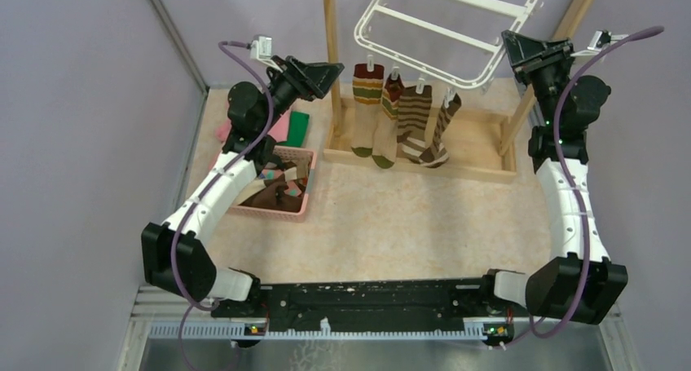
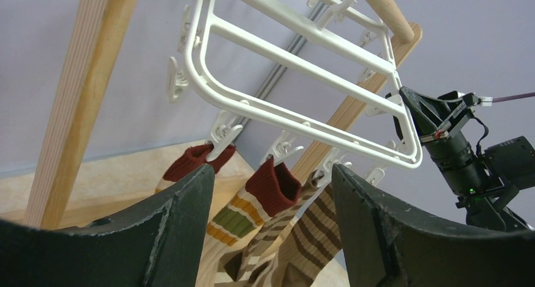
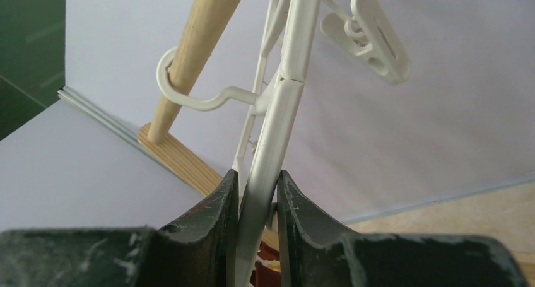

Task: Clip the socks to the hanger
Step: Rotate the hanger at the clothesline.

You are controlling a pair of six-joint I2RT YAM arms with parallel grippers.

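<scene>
**Socks [image 1: 411,114], soft and striped, on white plastic rectangular hanger [image 1: 444,30]**

Four socks hung from small white clips [image 1: 420,84] on the hanger's near edge, inside the wooden post frame [image 1: 330,53]. The right hand [image 1: 509,43] was clamped on the hanger's side rail. The left hand [image 1: 336,68] stood with fingers apart, empty, near the leftmost sock. Further socks lay in the pink basket [image 1: 269,210].

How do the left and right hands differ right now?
The left hand is open and empty; the right hand is shut on the hanger rim. The left hand sits by the hanging socks at the hanger's left end; the right hand at its right end. Both are raised off the table.
</scene>
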